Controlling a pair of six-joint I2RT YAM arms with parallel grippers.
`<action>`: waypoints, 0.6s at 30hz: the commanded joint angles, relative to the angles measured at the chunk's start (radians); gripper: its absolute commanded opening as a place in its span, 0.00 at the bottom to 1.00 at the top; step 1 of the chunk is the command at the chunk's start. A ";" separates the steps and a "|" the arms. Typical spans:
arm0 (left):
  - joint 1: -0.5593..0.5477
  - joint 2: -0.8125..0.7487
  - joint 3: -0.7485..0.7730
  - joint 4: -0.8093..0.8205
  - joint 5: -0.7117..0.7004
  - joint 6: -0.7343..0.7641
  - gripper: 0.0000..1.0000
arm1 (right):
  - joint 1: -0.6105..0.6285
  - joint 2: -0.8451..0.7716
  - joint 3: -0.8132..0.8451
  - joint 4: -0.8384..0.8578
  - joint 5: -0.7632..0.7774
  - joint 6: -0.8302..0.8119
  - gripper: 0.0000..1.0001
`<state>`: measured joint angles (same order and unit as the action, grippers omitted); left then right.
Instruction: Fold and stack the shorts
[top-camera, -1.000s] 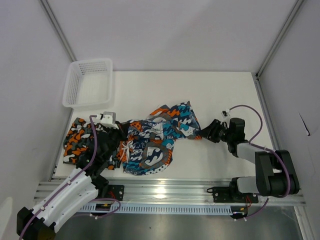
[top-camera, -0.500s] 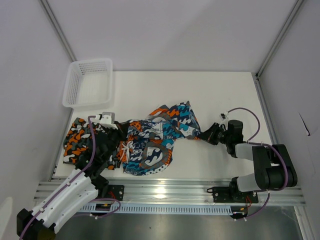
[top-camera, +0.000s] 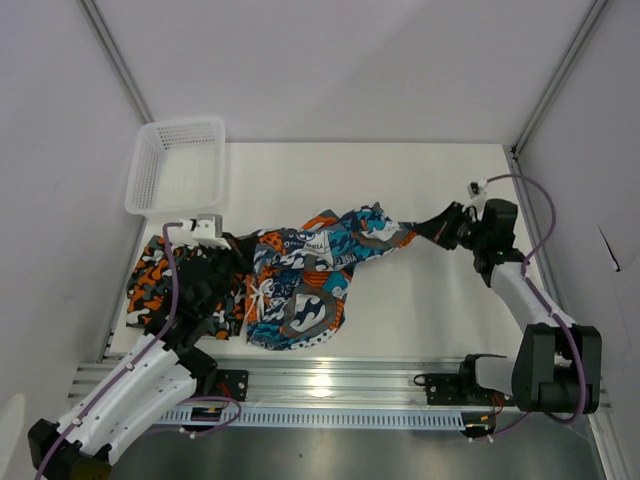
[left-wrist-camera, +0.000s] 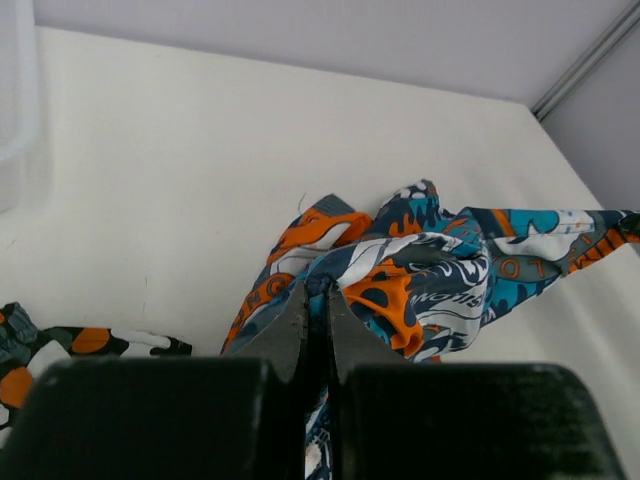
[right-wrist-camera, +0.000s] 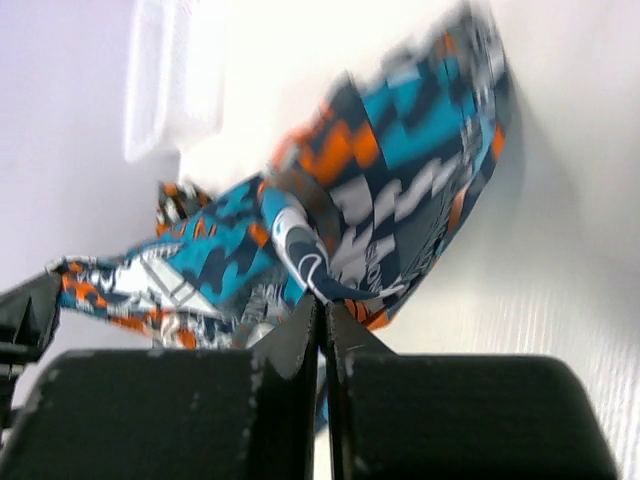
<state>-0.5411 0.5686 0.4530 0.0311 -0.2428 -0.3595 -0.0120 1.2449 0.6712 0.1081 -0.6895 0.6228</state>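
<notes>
The teal-blue, orange and white graphic shorts (top-camera: 315, 265) lie stretched across the middle of the table. My right gripper (top-camera: 428, 227) is shut on their right end (right-wrist-camera: 345, 270) and holds it lifted off the table. At their left end my left gripper (top-camera: 232, 256) is shut on a fold of the same shorts (left-wrist-camera: 400, 280). The orange-black-grey camouflage shorts (top-camera: 152, 278) lie folded at the left edge, partly under my left arm; a corner of them (left-wrist-camera: 60, 345) shows in the left wrist view.
A white mesh basket (top-camera: 178, 165) stands at the back left corner of the table (top-camera: 400, 180). Metal frame posts (top-camera: 545, 95) rise at both back corners. The rail (top-camera: 330, 385) with the arm bases runs along the near edge.
My right gripper shut on the right end of the graphic shorts and pulled it right and back, stretching the fabric. The left gripper kept its hold and shifted slightly.
</notes>
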 joint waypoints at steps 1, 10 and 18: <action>0.000 0.011 0.143 -0.023 -0.029 -0.042 0.00 | -0.081 -0.067 0.166 -0.191 -0.041 -0.031 0.00; 0.003 0.062 0.458 -0.095 -0.009 0.001 0.00 | -0.322 -0.148 0.448 -0.321 -0.278 0.081 0.00; 0.004 0.068 0.650 -0.148 0.129 -0.024 0.00 | -0.408 -0.278 0.513 -0.239 -0.352 0.227 0.00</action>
<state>-0.5449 0.6598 1.0344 -0.1078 -0.1509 -0.3752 -0.3981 1.0119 1.1488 -0.1631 -1.0046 0.7742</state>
